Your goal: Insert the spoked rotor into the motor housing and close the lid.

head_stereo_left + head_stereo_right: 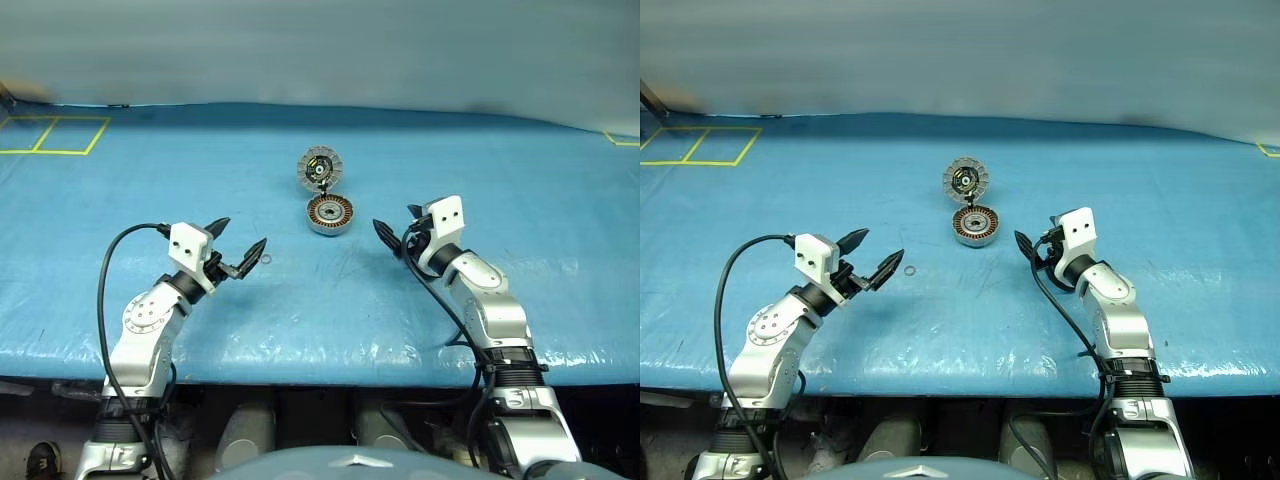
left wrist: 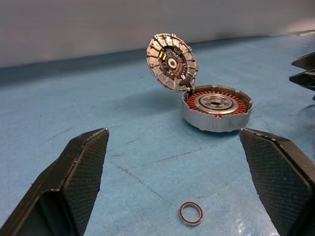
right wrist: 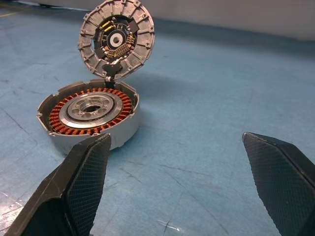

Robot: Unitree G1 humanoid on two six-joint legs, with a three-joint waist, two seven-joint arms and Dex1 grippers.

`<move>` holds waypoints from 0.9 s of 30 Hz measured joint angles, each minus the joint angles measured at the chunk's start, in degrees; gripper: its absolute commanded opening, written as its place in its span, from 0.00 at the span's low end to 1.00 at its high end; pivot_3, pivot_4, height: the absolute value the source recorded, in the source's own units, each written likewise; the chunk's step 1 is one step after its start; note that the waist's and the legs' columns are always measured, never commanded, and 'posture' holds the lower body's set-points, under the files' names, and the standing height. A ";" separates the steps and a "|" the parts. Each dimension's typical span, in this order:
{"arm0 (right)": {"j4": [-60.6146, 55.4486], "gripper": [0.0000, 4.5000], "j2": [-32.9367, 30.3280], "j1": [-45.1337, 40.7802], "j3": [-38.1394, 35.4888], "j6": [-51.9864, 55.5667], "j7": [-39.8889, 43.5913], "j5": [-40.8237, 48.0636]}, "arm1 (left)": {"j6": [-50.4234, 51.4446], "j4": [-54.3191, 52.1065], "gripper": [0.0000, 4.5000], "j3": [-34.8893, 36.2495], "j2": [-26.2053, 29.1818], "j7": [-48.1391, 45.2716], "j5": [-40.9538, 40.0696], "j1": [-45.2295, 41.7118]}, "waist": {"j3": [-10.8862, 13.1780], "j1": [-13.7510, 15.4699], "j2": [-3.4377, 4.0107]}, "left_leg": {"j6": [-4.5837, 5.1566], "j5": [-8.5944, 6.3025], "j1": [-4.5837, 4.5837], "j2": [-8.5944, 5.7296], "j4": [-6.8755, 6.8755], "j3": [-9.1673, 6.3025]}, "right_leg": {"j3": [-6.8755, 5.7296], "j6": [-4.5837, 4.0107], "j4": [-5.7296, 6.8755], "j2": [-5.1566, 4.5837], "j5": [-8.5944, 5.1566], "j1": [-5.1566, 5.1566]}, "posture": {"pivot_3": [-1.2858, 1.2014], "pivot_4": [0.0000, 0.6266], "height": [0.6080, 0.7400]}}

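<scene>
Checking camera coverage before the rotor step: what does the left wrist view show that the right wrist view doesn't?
Left wrist view adds: a small dark-rimmed ring lying on the blue mat between the open left gripper fingers, plus the right gripper tips at the edge.
Right wrist view adds: nothing new, just a nearer look at the copper windings.
Both share: the motor housing with its lid hinged open and standing up.
</scene>
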 measured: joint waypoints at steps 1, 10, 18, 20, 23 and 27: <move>0.03 0.99 0.00 -0.07 0.00 0.00 0.05 -0.01 | 0.00 0.00 1.00 0.00 0.00 0.00 0.00 0.00 | 0.00 0.00 0.00 | 0.00 0.00 0.00 0.00 0.00 0.00 | 0.00 0.00 0.00 0.00 0.00 0.00 | 0.52 0.24 1.00; 0.90 0.99 0.00 -0.58 0.02 -0.64 0.41 -0.22 | -0.10 0.00 1.00 0.01 0.06 -0.03 0.02 -0.01 | 0.00 0.00 0.00 | 0.00 0.00 0.00 0.00 0.00 0.00 | 0.00 0.00 0.00 0.00 0.00 0.00 | 0.52 0.24 1.00; 1.35 0.99 0.00 -0.57 0.04 -0.74 0.60 -0.34 | -1.07 0.00 1.00 0.02 0.03 0.04 0.02 -0.01 | 0.00 0.00 0.00 | 0.00 0.00 0.00 0.00 0.00 0.00 | 0.00 0.00 0.00 0.00 0.00 0.00 | 0.52 0.24 1.00; 1.35 0.99 0.00 -0.57 0.04 -0.74 0.67 -0.35 | -1.12 0.00 1.00 0.02 0.02 0.11 0.03 -0.01 | 0.00 0.00 0.00 | 0.00 0.00 0.00 0.00 0.00 0.00 | 0.00 0.00 0.00 0.00 0.00 0.00 | 0.52 0.24 1.00; 1.35 0.99 0.00 -0.57 0.09 -0.74 1.04 -0.35 | -1.55 0.03 1.00 0.02 -0.05 0.55 0.11 -0.04 | 0.00 0.00 0.00 | 0.00 0.00 0.00 0.00 0.00 0.00 | 0.00 0.00 0.00 0.00 0.00 0.00 | 0.52 0.24 1.00; 1.35 0.99 0.00 -0.57 0.80 -0.62 1.83 -0.40 | -2.17 0.08 1.00 0.04 -0.07 1.18 0.21 -0.22 | 0.00 -0.01 0.00 | 0.00 0.00 0.00 0.00 0.00 0.00 | 0.00 0.00 0.00 0.00 0.00 0.00 | 0.52 0.24 1.00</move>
